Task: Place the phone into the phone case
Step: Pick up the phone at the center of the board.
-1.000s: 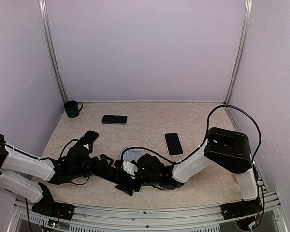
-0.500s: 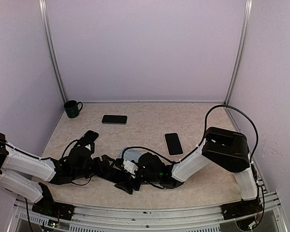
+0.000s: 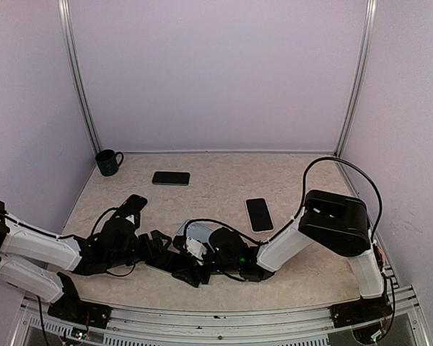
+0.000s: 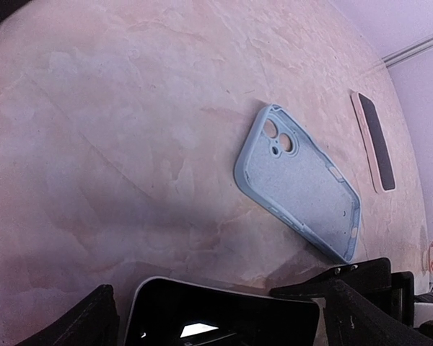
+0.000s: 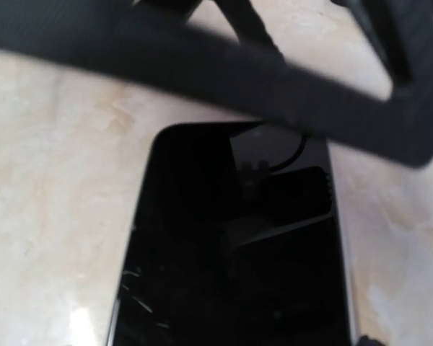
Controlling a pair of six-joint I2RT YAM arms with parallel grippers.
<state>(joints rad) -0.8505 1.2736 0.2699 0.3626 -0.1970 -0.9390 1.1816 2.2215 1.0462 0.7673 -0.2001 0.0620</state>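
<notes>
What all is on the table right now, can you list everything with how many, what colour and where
phone case: one, light blue, open side up, table centre, past the left fingers
phones: four, dark screens; one flat under the right wrist camera, one right of centre, one near the back, one at the left
mug: one, dark green, back left corner
table: one, beige marbled top
left gripper: fingers open, near front
right gripper: black, low at the front centre

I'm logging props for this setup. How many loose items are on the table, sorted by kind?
Phones: 4, at the back, right of centre, by the left arm, and between the grippers.
Phone cases: 1, light blue.
Mugs: 1, dark green.
Total: 6
</notes>
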